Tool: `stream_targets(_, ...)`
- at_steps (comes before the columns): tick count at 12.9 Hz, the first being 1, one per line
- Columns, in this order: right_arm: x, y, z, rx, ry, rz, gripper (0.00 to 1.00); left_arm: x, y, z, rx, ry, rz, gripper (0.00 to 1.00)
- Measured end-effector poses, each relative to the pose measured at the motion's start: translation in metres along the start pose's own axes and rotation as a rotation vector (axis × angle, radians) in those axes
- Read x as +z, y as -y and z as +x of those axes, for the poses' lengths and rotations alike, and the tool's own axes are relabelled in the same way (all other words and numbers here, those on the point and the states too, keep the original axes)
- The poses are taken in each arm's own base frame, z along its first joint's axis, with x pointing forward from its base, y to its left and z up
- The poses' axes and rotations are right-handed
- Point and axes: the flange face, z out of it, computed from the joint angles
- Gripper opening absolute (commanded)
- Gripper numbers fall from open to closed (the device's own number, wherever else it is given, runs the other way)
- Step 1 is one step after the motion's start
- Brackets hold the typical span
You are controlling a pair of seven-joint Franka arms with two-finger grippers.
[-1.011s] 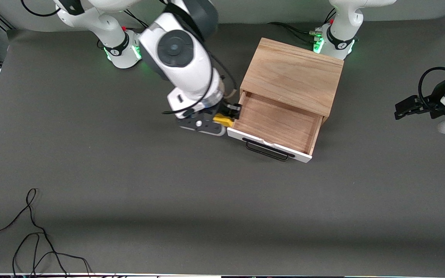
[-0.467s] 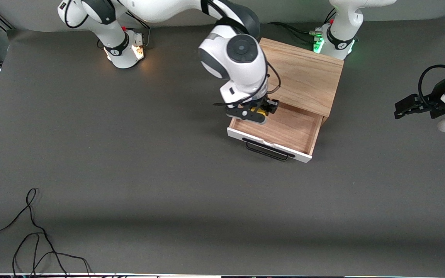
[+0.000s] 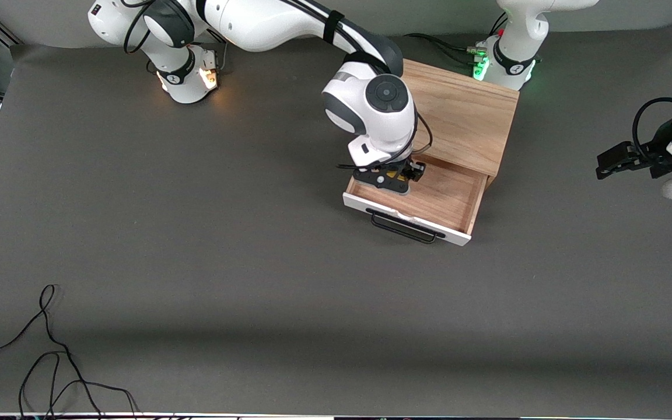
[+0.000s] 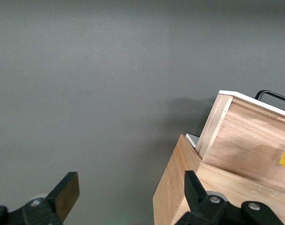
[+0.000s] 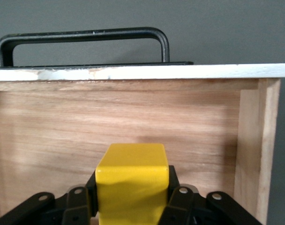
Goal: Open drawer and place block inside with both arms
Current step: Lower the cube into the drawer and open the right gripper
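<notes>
The drawer stands pulled out of the light oak cabinet, with its white front and black handle toward the front camera. My right gripper is shut on the yellow block and holds it over the drawer's wood floor, at the end toward the right arm. In the right wrist view the block sits between the fingers, above the drawer floor. My left gripper waits open and empty at the left arm's end of the table; its wrist view shows the cabinet beside it.
Loose black cables lie on the grey table near the front camera at the right arm's end. The two arm bases stand along the table's edge farthest from the front camera.
My right gripper has carried the yellow block from beside the drawer's side wall to over the drawer's floor. The left arm has not moved.
</notes>
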Motion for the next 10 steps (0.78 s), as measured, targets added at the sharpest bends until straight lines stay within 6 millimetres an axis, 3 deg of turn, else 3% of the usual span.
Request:
stream_targets(1,0.005,0.0,-0.001,0.0,0.0,-0.001,0.47,0.001,-0.001,0.0,0.002,0.002,0.0,1.0)
stream_targets(2,0.011,0.001,-0.004,-0.001,0.001,-0.003,0.62,0.002,-0.001,0.0,0.004,0.004,0.0,1.0)
stream_targets(3,0.016,0.002,-0.006,0.0,0.001,-0.004,0.9,0.003,-0.002,0.0,0.005,0.006,0.001,1.0)
stream_targets(4,0.022,0.002,-0.008,0.003,0.001,-0.005,1.0,0.003,-0.002,0.0,0.006,0.008,0.001,1.0)
stream_targets(10,0.019,0.004,-0.008,0.016,-0.01,0.002,1.0,0.004,-0.002,-0.002,0.007,0.019,0.003,1.0)
